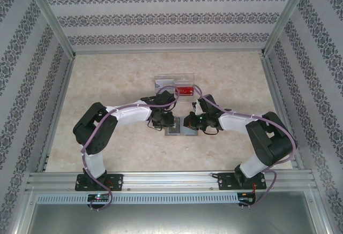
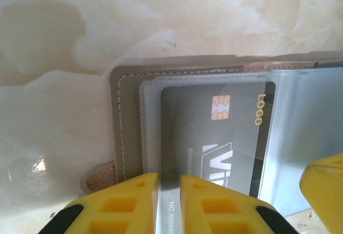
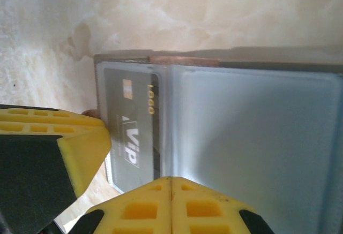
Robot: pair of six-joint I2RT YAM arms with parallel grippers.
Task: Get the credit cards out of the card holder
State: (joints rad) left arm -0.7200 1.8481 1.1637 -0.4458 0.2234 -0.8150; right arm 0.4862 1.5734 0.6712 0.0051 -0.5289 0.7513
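The card holder [image 1: 180, 131] lies open on the marble table between both grippers. In the left wrist view its grey stitched cover [image 2: 128, 116] holds clear sleeves, and a dark grey credit card [image 2: 214, 132] with a gold chip sits in the top sleeve. My left gripper [image 2: 169, 178] hovers over that card's near edge, its yellow fingers a narrow gap apart with the card's surface showing between them. My right gripper [image 3: 171, 179] is shut, fingertips together on the near edge of the pale blue-grey pocket [image 3: 252, 137]. The grey card [image 3: 131, 132] lies left of it.
A clear plastic box [image 1: 172, 82] stands just behind the holder, with a red card [image 1: 186, 90] in its right compartment. Aluminium frame rails and patterned walls enclose the table. The right gripper's yellow finger [image 2: 327, 186] shows close beside the left one.
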